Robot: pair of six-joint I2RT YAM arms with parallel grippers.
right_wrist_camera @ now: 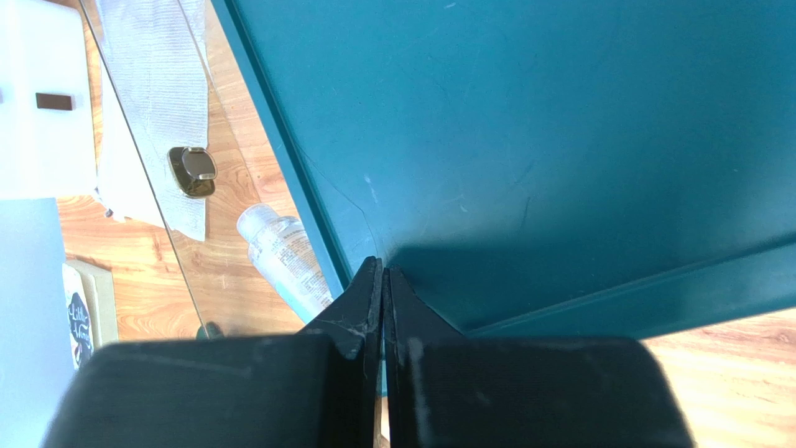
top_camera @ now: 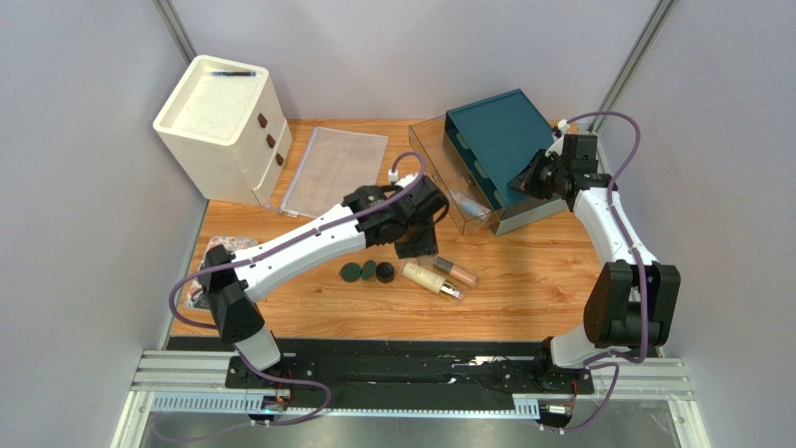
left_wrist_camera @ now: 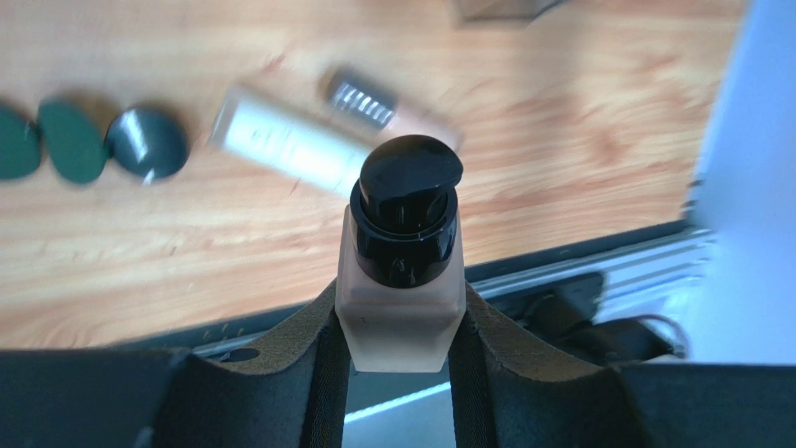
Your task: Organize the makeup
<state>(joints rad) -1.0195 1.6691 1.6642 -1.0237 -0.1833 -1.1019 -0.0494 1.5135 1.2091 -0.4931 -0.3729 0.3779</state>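
My left gripper (left_wrist_camera: 400, 303) clamps the beige pump bottle (left_wrist_camera: 404, 266) by its base, upright above the counter (left_wrist_camera: 140, 261), ready to carry. My right gripper (right_wrist_camera: 383, 280), pressed shut on nothing visible, sits against the teal box (right_wrist_camera: 561, 140), probably steadying it.

Built from white link shells (top_camera: 299, 245) and black joint housings (top_camera: 624, 303). Wired with purple cables (top_camera: 607, 114) looped alongside. Fitted with matte black wedge-shaped fingers (right_wrist_camera: 348, 322), faintly scuffed.

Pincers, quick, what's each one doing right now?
Left pincer: closed on a beige foundation bottle with a black pump cap.
Right pincer: closed, tips at the edge of the teal organizer; whether it grips anything cannot be told.
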